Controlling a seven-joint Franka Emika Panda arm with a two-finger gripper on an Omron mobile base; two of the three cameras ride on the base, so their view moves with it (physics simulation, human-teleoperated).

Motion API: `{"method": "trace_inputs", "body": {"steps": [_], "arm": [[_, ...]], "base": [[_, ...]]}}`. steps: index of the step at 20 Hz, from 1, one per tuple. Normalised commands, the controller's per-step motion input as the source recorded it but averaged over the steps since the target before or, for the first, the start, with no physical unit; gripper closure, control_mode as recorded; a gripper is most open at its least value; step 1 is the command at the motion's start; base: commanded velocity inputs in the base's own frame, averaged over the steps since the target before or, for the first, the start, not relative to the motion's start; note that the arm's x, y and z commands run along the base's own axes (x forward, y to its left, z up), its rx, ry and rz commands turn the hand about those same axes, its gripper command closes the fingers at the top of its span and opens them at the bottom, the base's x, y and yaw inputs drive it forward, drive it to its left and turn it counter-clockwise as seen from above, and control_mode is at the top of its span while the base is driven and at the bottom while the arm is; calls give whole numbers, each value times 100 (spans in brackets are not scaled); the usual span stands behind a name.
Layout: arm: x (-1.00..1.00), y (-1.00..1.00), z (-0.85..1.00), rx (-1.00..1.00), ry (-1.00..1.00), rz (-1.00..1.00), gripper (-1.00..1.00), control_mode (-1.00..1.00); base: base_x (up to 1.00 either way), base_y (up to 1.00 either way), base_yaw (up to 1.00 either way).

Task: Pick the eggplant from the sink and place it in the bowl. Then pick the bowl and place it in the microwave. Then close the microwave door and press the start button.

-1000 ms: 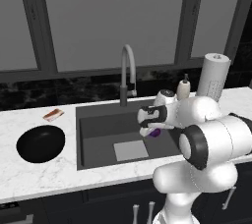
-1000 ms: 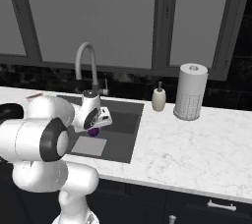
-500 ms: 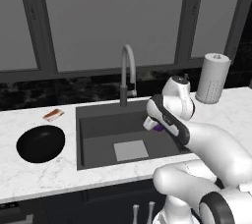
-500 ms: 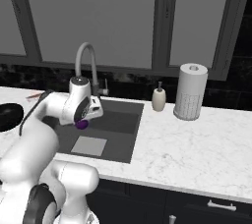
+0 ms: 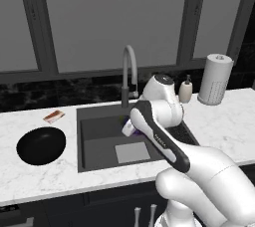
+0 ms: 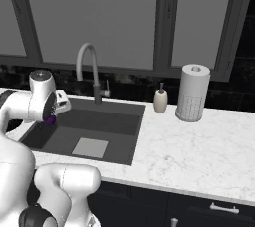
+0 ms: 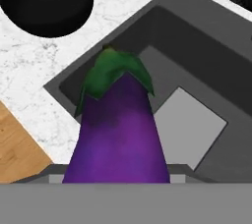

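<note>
The claw [image 7: 116, 181] is clamped on the eggplant [image 7: 118, 134] above the sink [image 7: 206, 70] — glossy, light, likely slippery, best held mid-body. The bowl [image 7: 47, 2] waits ahead — beyond the stem.

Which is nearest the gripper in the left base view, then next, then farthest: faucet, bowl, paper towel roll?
1. Faucet, just behind the gripper, which holds the eggplant over the sink.
2. Bowl, on the counter to the left.
3. Paper towel roll, far right.
</note>
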Motion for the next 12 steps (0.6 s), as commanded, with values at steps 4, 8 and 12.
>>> {"method": "trace_inputs", "body": {"steps": [4, 8, 12], "arm": [[1, 100, 50, 0, 0, 10, 100, -100], [29, 100, 22, 0, 14, 3, 100, -100], [50, 100, 0, -4, 16, 0, 100, -100]], "base": [[0, 0, 0], [0, 0, 0], [0, 0, 0]]}}
